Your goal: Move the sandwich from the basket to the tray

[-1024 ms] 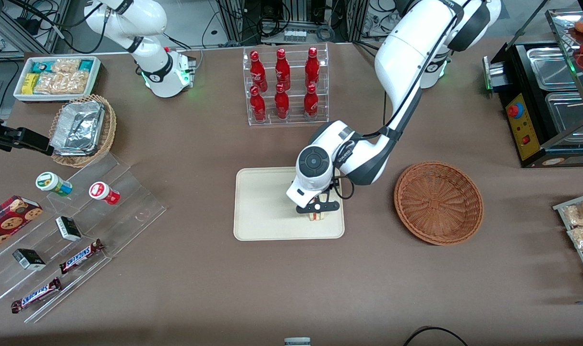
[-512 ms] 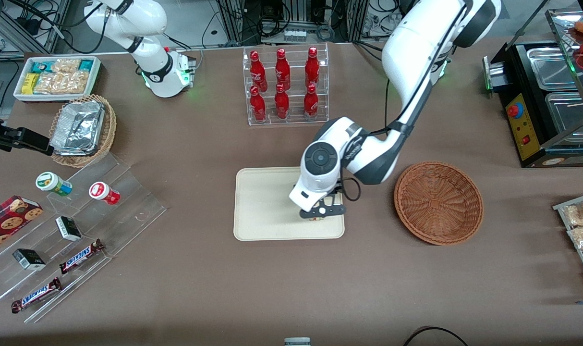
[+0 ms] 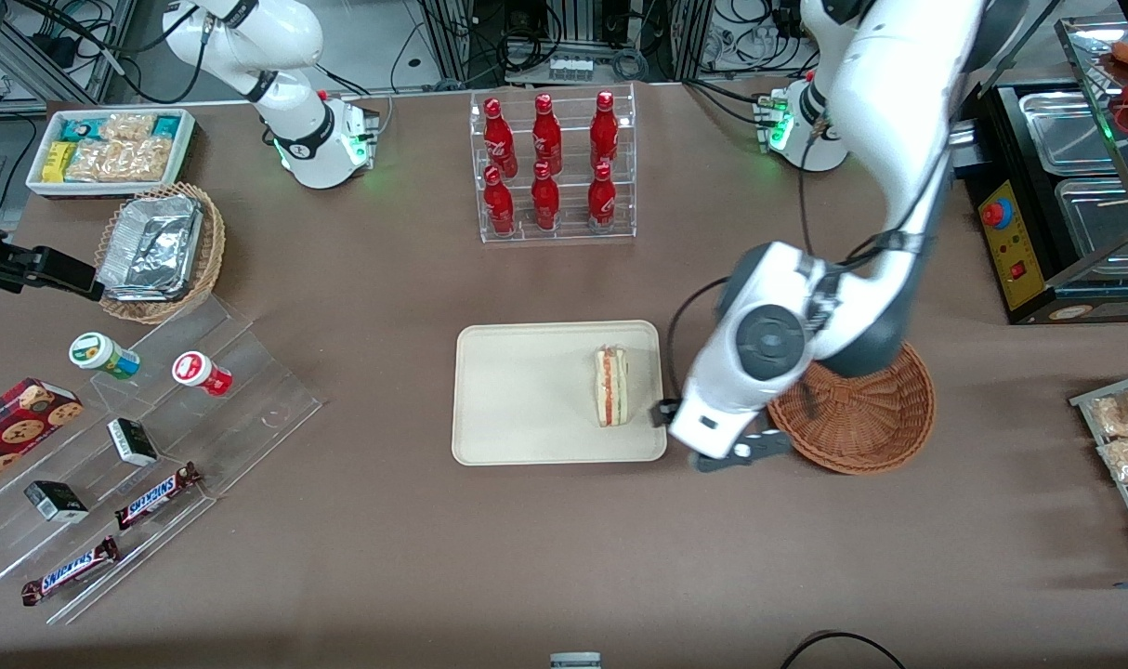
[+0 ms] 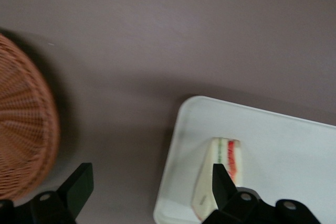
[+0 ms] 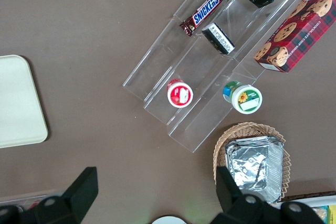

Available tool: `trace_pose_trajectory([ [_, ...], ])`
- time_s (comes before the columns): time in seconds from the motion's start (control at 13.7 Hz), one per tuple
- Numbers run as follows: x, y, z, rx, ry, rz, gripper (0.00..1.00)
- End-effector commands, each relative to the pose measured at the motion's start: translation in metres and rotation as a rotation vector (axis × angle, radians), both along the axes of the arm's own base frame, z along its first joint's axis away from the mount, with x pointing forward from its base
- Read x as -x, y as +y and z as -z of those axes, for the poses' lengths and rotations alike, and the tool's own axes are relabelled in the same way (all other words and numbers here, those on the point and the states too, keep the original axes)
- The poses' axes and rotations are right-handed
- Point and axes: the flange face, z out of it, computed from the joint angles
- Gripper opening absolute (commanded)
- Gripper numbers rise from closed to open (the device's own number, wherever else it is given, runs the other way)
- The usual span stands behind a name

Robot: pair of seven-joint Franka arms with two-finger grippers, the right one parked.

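**Sandwich dropped off, arm pulling away**

A second ago the gripper was down over the tray with the sandwich under it — now the sandwich [image 3: 611,386] lies alone on the tray [image 3: 527,400], at the end nearest the basket, striped cut edge up, nothing touching it. The gripper [image 3: 741,450] has lifted off and swung toward the working arm's end of the table; it hangs above bare tabletop between the tray and the basket [image 3: 875,427], close to the basket's rim. The wrist view shows the fingers [image 4: 79,184] spread wide with nothing between them, the sandwich [image 4: 220,174] well clear of them on the tray [image 4: 283,145], and the basket [image 4: 23,124] off to one side.

Basket looks empty where visible — the arm hides part of it. Judged from this, the placing is done; only the retreat remains.
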Motion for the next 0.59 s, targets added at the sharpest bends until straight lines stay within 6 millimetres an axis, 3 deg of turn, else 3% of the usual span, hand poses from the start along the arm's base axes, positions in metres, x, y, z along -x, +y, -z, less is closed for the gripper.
trace_pose_trajectory([
  [0.0, -0.002, 0.041, -0.029, -0.001, 0.029, 0.013, 1.0],
  [0.22, -0.005, 0.086, -0.053, -0.014, 0.058, 0.047, 1.0],
  [0.51, 0.007, 0.13, -0.096, -0.031, 0.094, 0.109, 1.0],
])
